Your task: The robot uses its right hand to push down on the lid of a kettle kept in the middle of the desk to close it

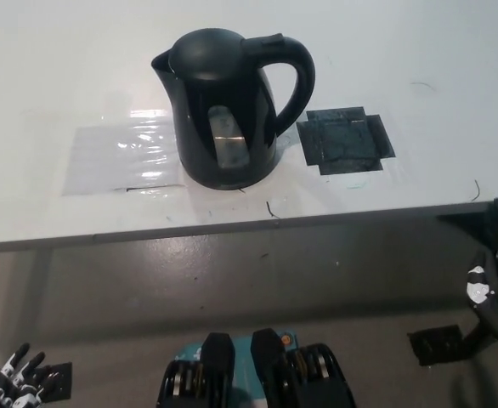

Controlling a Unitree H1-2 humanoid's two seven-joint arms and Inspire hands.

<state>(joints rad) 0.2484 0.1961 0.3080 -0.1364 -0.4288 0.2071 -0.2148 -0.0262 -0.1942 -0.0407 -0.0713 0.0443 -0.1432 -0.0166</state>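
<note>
A black kettle (228, 110) stands upright in the middle of the white desk (402, 51), spout to the left and handle to the right. Its lid (208, 44) lies flat and closed on top. My black right hand (497, 276) is far from it, below the desk's front edge at the right border of the head view, and only partly in frame. My white left hand (13, 380) rests at the bottom left corner, open and empty.
A clear shiny plastic sheet (121, 157) lies left of the kettle. A dark square patch (344, 140) is stuck to the desk right of it. Below the desk's front edge (232, 225) is grey floor.
</note>
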